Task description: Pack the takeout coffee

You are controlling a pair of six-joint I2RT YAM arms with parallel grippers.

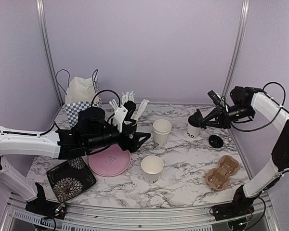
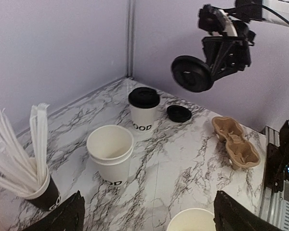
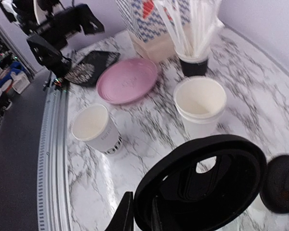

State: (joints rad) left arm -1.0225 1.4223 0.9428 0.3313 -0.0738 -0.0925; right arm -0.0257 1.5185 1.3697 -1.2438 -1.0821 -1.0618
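A white "GOOD" cup with a black lid (image 2: 144,108) stands at the back right of the marble table (image 1: 183,183). My right gripper (image 3: 142,214) hovers just above it (image 1: 193,130), shut on the rim of a second black lid (image 3: 202,187), which it holds on edge in the air (image 2: 192,73). A third lid (image 1: 215,141) lies loose on the marble beside the cup. Two stacked open cups (image 1: 161,132) and a single open cup (image 1: 152,168) stand mid-table. My left gripper (image 1: 137,134) is open and empty, left of the stacked cups (image 2: 111,154), with the single cup (image 2: 197,220) just below it.
A brown cardboard cup carrier (image 1: 223,172) lies at the front right. A pink plate (image 1: 110,161) and a black floral plate (image 1: 71,178) sit at the front left. Behind them stand a black cup of white sticks (image 1: 130,118) and a checkered paper bag (image 1: 82,101).
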